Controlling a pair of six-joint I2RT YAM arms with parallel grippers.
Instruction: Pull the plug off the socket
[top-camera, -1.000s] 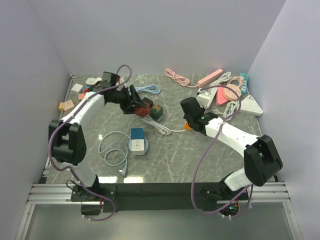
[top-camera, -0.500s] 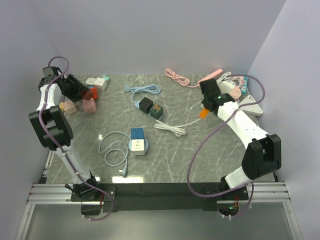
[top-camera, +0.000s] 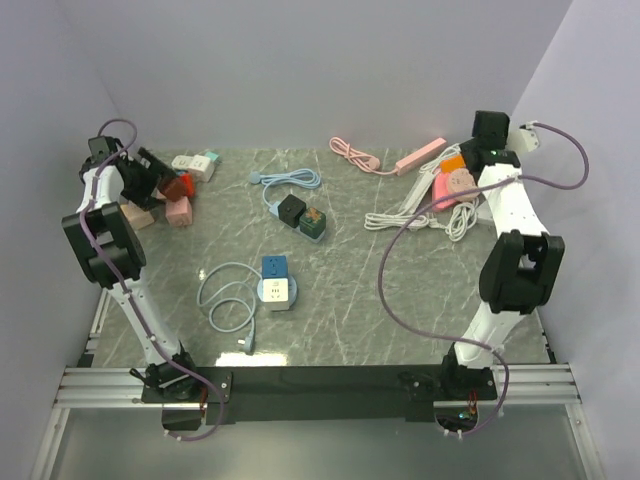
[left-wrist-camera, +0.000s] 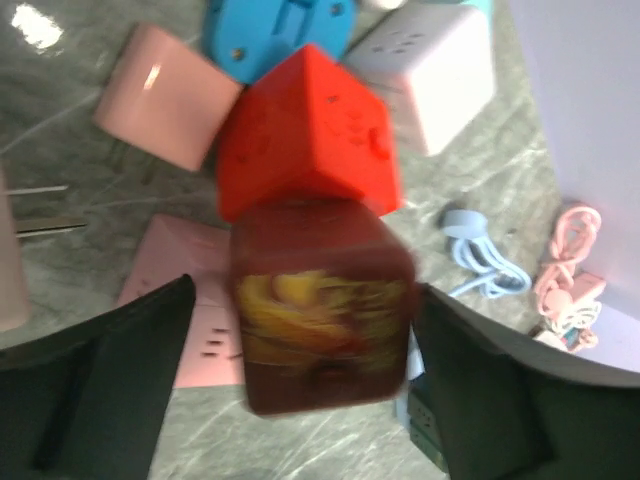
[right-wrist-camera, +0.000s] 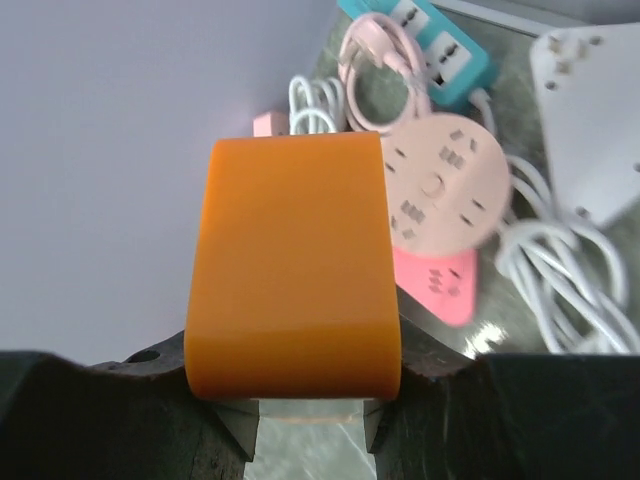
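Observation:
The orange plug (right-wrist-camera: 292, 260) sits between the fingers of my right gripper (right-wrist-camera: 310, 390), which is shut on it. That gripper (top-camera: 464, 156) hangs over the pile of power strips at the back right, and the plug's white cord (top-camera: 400, 216) trails left across the table. The dark red socket cube (left-wrist-camera: 320, 310) is at the far left beside a bright red cube (left-wrist-camera: 305, 130). My left gripper (left-wrist-camera: 302, 292) stands open around it, with a gap showing on its left side. From above, the socket (top-camera: 180, 186) lies in the left pile.
Pink, white and blue cubes (top-camera: 178, 208) crowd the left corner by the wall. A blue-white cube with a coiled cable (top-camera: 275, 280) and black and green cubes (top-camera: 301, 215) lie mid-table. A round pink socket (right-wrist-camera: 440, 185), teal strip (right-wrist-camera: 430, 40) and white triangular strip (right-wrist-camera: 590, 90) lie under the right gripper.
The right arm swung the orange plug and its cord from mid-table to the back right corner. The left arm carried the dark red socket to the left pile and its jaws spread apart.

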